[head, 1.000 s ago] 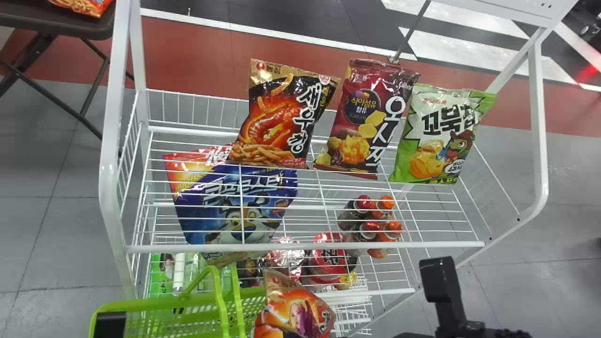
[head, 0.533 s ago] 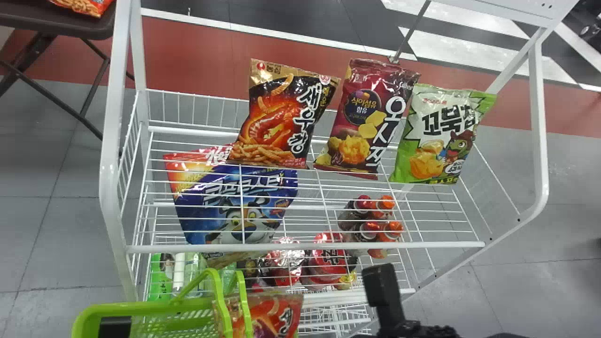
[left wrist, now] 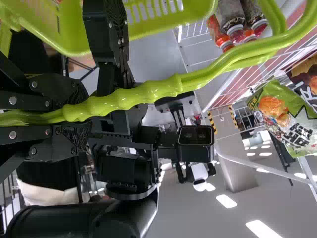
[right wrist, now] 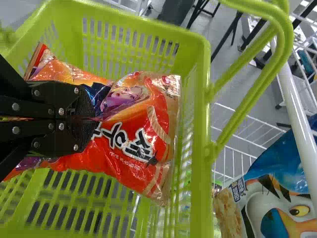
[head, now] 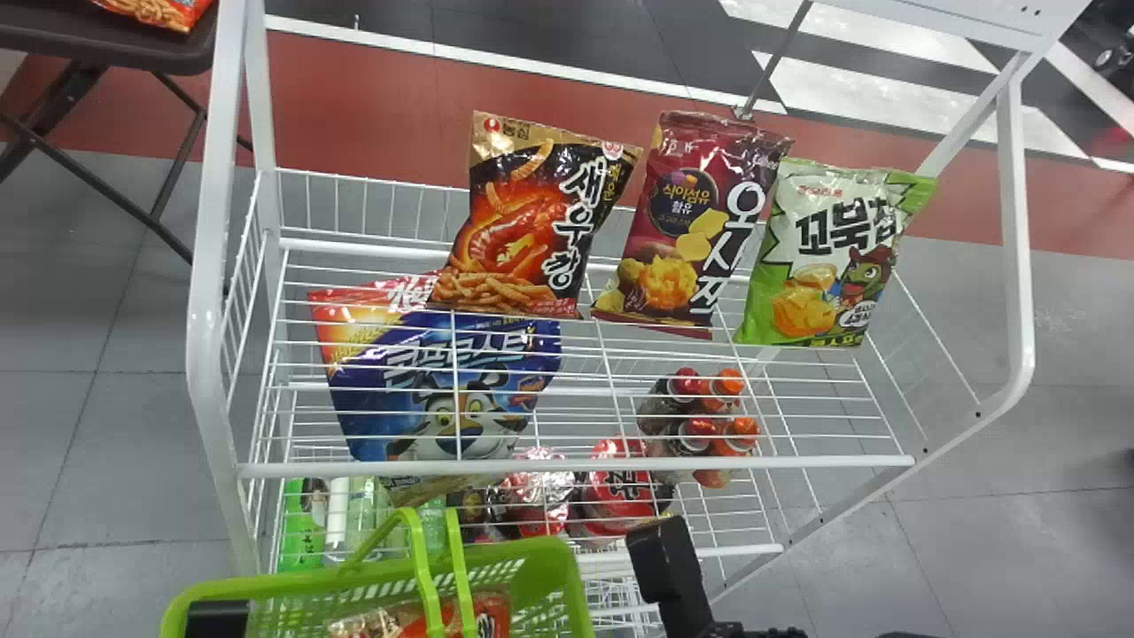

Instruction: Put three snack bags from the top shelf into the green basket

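The right gripper [head: 664, 567], its black wrist part showing, is at the lower middle, right of the green basket [head: 292, 580]. In the right wrist view the right gripper [right wrist: 91, 119] is shut on an orange-red snack bag [right wrist: 116, 163] inside the basket walls. That bag [head: 492, 611] shows behind the basket handles. The left gripper [head: 217, 616] has a dark part over the basket's left side; in the left wrist view the left gripper [left wrist: 74, 111] is shut on the green handle [left wrist: 163, 88]. On the top shelf stand a black-orange bag [head: 532, 221], a purple bag [head: 691, 221] and a green bag [head: 828, 257].
The white rack's front rail [head: 576, 464] runs just beyond the basket. Beneath the top shelf are a blue cereal bag [head: 452, 381], bottles [head: 709, 425] and red packs [head: 620, 496]. A dark table [head: 106, 44] stands at the far left.
The right arm has moved left, and its orange-red bag has gone left and down, from in front of the basket's right side to inside it. The basket has shifted slightly; the shelf bags have not moved.
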`<state>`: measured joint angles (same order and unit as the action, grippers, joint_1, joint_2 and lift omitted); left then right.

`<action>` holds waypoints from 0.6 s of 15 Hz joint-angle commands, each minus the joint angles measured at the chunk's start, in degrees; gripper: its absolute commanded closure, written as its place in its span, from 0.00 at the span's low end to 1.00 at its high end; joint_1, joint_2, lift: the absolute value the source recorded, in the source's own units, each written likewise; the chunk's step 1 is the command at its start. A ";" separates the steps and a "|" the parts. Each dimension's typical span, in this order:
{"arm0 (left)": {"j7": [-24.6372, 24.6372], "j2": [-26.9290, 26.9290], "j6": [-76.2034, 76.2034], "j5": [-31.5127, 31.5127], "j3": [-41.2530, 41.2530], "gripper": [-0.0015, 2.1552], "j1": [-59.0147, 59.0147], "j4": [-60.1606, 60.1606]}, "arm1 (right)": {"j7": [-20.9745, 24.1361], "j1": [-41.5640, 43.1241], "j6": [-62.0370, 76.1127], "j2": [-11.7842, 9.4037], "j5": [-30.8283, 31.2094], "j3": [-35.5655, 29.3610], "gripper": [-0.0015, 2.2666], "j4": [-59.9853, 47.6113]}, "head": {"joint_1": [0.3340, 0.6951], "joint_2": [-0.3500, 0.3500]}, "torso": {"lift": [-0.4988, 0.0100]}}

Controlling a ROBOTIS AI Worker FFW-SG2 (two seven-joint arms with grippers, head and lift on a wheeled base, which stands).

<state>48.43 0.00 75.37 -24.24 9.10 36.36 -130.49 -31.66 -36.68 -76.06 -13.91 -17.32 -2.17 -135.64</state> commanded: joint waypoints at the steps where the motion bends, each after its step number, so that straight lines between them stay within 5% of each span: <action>1: 0.00 0.15 -0.17 -0.01 0.04 0.99 0.03 -0.02 | 0.11 -1.11 -1.24 -0.07 2.29 -0.82 0.00 -2.70 | 1.00 0.00 | 0.88; 6: 0.00 0.15 -0.17 0.07 0.04 0.99 0.03 0.15 | -0.07 -3.13 -1.24 0.55 -0.53 -6.35 0.03 -10.08 | 1.00 0.00 | 0.88; 9: 0.09 0.15 -0.17 0.16 0.04 0.99 0.29 0.15 | 1.34 -3.13 13.00 1.78 -1.76 -8.99 0.03 -11.66 | 1.00 0.00 | 0.88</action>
<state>48.44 0.00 75.23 -24.16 9.14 36.48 -130.31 -30.73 -39.87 -69.65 -12.54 -18.79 -10.30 -146.93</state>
